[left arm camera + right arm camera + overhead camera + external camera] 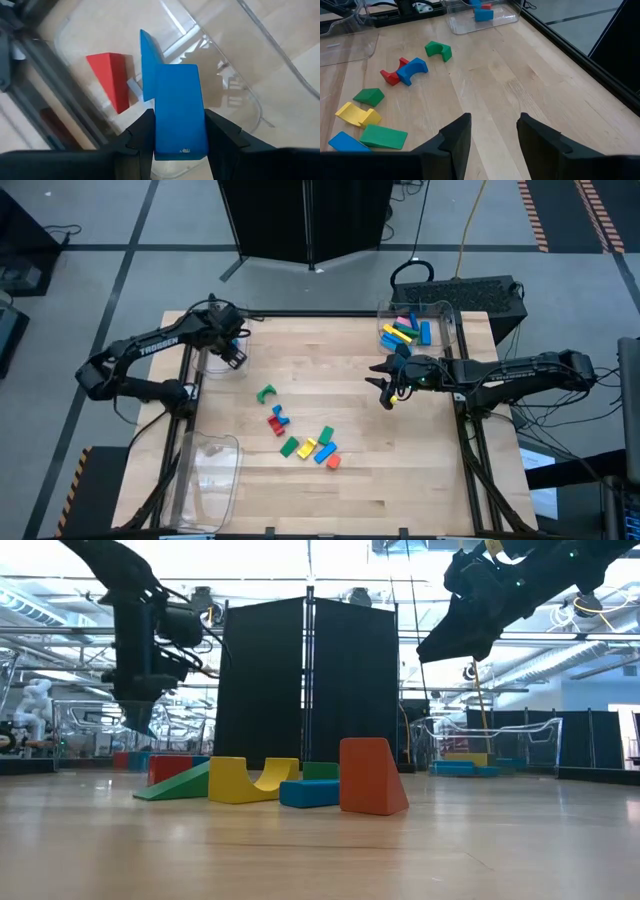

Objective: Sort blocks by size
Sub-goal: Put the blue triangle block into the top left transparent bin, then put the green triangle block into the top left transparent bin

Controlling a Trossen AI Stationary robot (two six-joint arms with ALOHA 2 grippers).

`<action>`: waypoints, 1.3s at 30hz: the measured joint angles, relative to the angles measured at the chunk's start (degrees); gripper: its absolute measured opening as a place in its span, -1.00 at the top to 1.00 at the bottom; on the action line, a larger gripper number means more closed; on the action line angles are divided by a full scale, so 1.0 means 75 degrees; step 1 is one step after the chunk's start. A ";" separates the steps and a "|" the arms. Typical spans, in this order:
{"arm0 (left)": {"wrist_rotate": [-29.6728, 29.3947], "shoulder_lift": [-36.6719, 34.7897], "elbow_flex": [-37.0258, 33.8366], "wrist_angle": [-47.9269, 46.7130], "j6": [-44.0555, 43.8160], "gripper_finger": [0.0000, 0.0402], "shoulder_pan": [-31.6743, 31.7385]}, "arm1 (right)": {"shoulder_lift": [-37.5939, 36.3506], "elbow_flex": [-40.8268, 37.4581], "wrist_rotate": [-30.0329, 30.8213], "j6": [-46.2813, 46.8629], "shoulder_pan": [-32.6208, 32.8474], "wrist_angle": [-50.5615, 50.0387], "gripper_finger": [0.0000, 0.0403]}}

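My left gripper (236, 357) hangs over a clear bin (204, 362) at the table's far left, shut on a blue rectangular block (178, 107). In that bin lie a red wedge (113, 80) and a blue piece (148, 57). Several loose blocks (300, 435) in green, red, blue, yellow and orange lie on the table's middle; the right wrist view shows them too, among them a green arch (439, 49) and a blue arch (413, 70). My right gripper (386, 392) is open and empty above the table, right of the pile; its fingers (457, 137) stand apart over bare wood. My left gripper pinches the blue block by its two long sides (159, 131) between its two fingers, at the end nearest the wrist. The fingers point down, and the block's length runs along them, sticking out past the tips. The block is lifted clear above the bin.
A second clear bin (440, 315) at the far right holds several blocks in blue, yellow, green and pink. A third clear bin (212, 465) stands at the near left. Bare wood lies between the pile and the right gripper.
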 joint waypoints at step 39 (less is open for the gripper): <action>0.0025 0.0813 0.0012 0.0358 0.0224 -0.07 -0.0006 | 0.0000 0.0000 0.0000 0.0000 -0.0003 -0.0134 0.24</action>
